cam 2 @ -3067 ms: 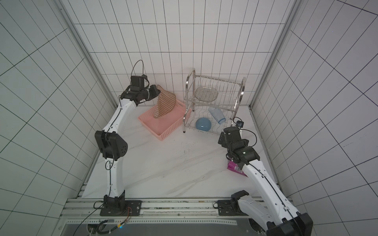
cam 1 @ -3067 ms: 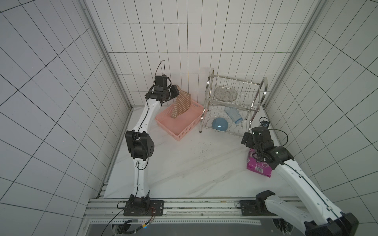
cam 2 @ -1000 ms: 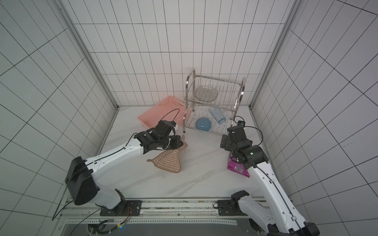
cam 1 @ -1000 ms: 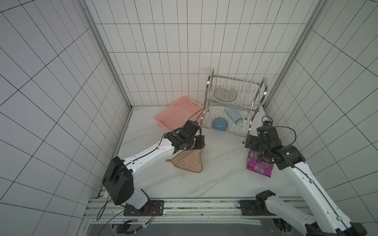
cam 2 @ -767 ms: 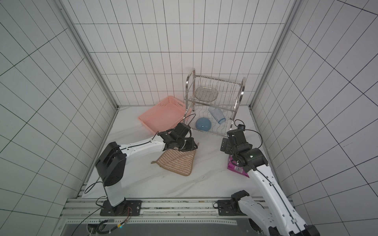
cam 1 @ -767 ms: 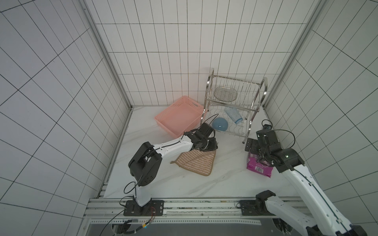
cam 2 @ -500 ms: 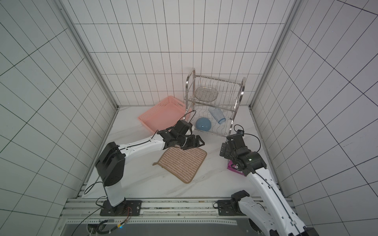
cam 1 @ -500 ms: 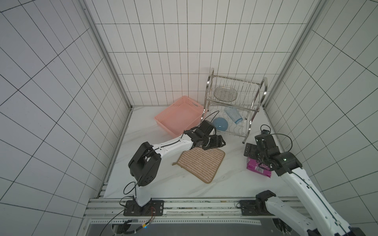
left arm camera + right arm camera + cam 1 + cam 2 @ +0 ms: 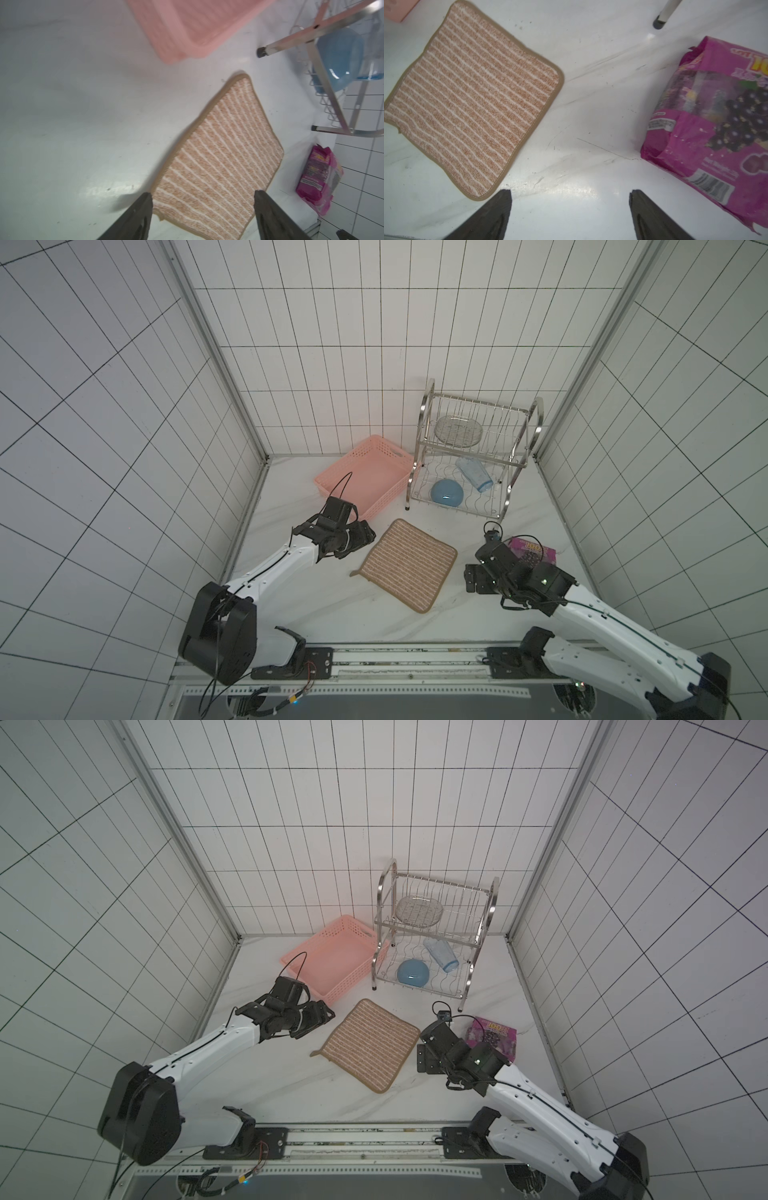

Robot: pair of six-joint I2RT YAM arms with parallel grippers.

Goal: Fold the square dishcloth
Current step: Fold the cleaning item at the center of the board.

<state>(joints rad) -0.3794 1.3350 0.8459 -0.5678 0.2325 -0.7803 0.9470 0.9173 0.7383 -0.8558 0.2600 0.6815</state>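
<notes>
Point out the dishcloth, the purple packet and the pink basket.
dishcloth (image 9: 409,564): in a top view, middle of its striped face.
purple packet (image 9: 716,116): right wrist view, its printed front.
pink basket (image 9: 387,500): in a top view, its perforated near wall.

Both top views look steeply down from high above the near edge over the whole tabletop. Wrist cameras sit close, looking past the left claw and right claw; all share the square dishcloth.
</notes>
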